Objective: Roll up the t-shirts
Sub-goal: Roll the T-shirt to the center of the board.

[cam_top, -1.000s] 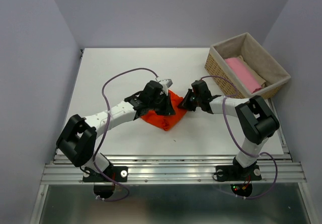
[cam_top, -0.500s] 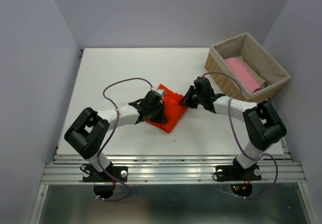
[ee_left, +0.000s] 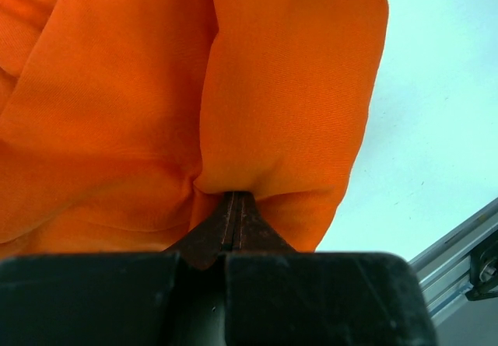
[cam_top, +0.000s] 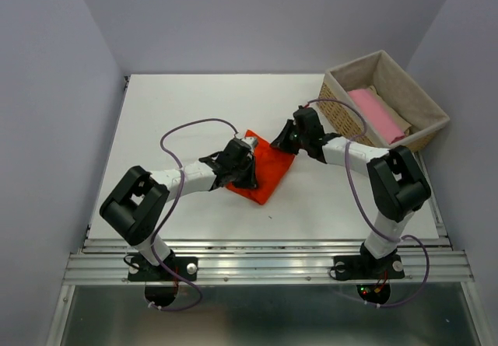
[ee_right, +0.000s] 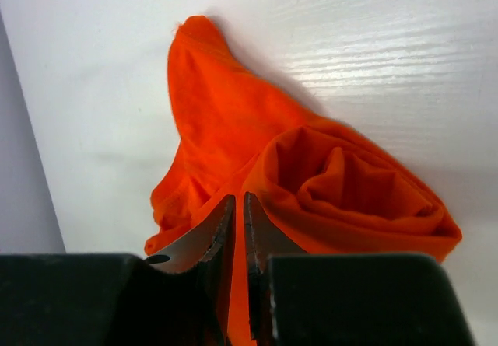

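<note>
White tabletop [cam_top: 171, 105] with pale walls around it holds the orange t-shirt [cam_top: 268, 171] near the middle. One end is rolled up, but a floppy corner sticks out flat, so I think the roll is not finished. The left tool [ee_left: 237, 206] is clenched on a fold of the cloth. The right tool [ee_right: 236, 206] is nearly closed and seems to be empty, just above the cloth. A pink t-shirt [cam_top: 377, 113] lies in the basket [cam_top: 424, 140]; I cannot tell if it is rolled. The arms hide part of the orange one.
</note>
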